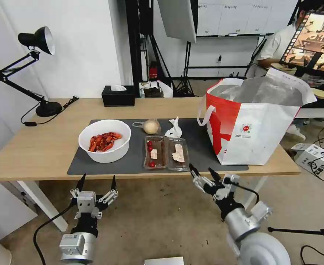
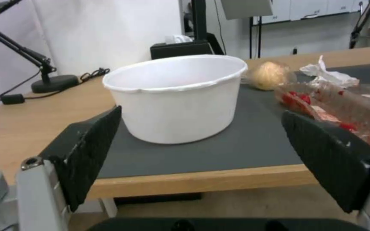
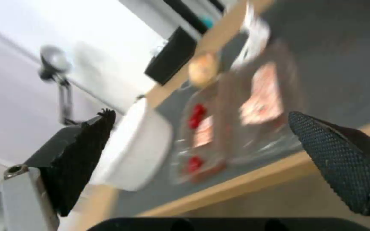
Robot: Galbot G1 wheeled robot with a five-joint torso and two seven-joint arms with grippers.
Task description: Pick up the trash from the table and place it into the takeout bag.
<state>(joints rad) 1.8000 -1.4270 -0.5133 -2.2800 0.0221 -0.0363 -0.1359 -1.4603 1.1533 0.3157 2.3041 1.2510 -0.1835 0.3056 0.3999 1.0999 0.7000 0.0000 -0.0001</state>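
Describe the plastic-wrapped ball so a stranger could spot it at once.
Start at the dark grey mat on the long wooden table. Along its far edge, between the white bowl of red shells and the crumpled white tissue, sits the plastic-wrapped ball. It is the only round, beige item there.

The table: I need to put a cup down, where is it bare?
Bare wood lies on the table between the lamp and the white bowl, and behind the mat beside the tissue box. Mat centre is crowded; the takeout bag fills the right end.

A black desk lamp (image 1: pixel 36 40) and tissue box (image 1: pixel 118 96) (also black).
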